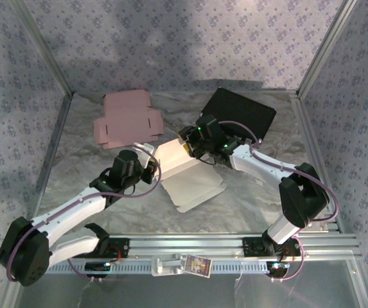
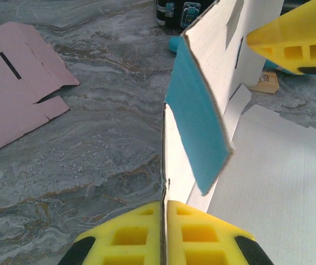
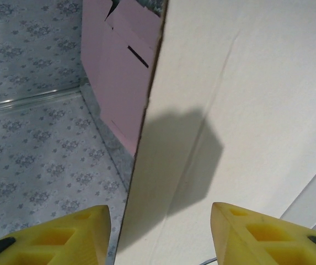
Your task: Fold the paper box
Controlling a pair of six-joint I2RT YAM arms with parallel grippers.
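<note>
Beside the pink blank, on its near side, the white box is lying half raised. I'm pinching one standing wall with the left gripper, fingers clamped together on the card. I'm holding the right gripper astride another wall's edge, fingers apart, not touching. I'm judging this as wall-raising; next I need to close the right, then crease along the score. I'm finding no legible writing.
</note>
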